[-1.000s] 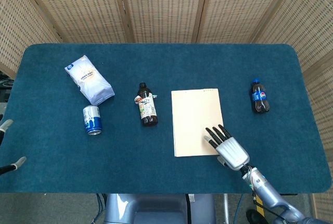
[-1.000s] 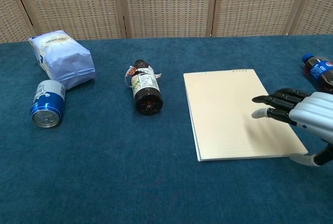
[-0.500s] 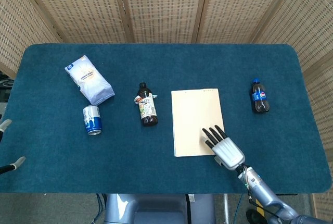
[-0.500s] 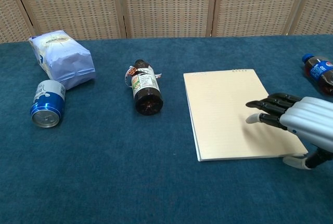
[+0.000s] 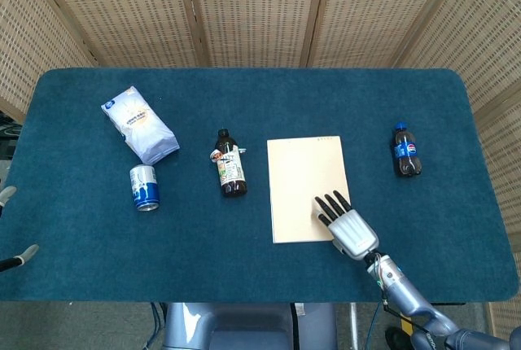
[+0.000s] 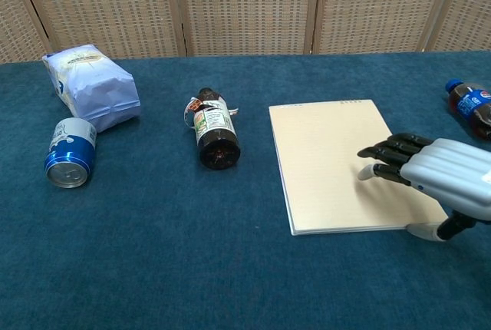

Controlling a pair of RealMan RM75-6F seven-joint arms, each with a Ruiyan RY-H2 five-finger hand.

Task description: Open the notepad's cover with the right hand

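Note:
The cream notepad (image 5: 305, 183) (image 6: 330, 153) lies flat and closed on the blue table, right of centre. My right hand (image 5: 348, 226) (image 6: 430, 175) rests palm down over its near right corner, fingers stretched out and slightly apart across the cover, holding nothing. Its thumb (image 6: 424, 230) sits just off the pad's near edge. Only two pale tips of my left hand (image 5: 12, 228) show at the left edge of the head view; its state is unclear.
A dark bottle (image 5: 230, 164) (image 6: 212, 130) lies left of the notepad. Further left are a blue can (image 5: 145, 187) (image 6: 69, 153) and a white bag (image 5: 139, 124) (image 6: 92, 84). A cola bottle (image 5: 405, 151) (image 6: 472, 107) lies to the right. Wicker screens stand behind the table.
My right hand has slid left and slightly farther away, further onto the notepad's near right corner. The notepad has shifted a little to the left. The cover stays flat.

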